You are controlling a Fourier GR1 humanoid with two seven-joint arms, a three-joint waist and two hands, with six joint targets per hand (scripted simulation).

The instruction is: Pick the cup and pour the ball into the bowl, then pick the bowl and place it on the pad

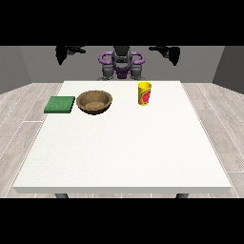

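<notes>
The white tabletop [124, 152] stretches wide in front of the robot [121, 62], which sits at its far edge with both arms raised and spread out to the sides, well above the surface. The hand at the view's left [62, 53] hangs dark near the top of the scene, well apart from everything on the tabletop, and the hand at the view's right [172, 53] hangs the same way on the other side. Both are too small and dark for me to make out how their fingers lie, so I cannot tell whether they are open or closed; neither holds or touches anything. The yellow cup [145, 94] stands upright in the far half of the tabletop, a little right of the middle, with a red mark on its side; I cannot see inside it from here, so no ball shows. Left of it, apart from it, sits the brown bowl [94, 102], upright, its inside showing nothing but its own speckled brown. Just beside the bowl on its left lies the green pad [60, 104], flat at the tabletop's left edge, close to the bowl but not touching it. The near half of the tabletop carries nothing. Grey plank floor [19, 124] surrounds it.
</notes>
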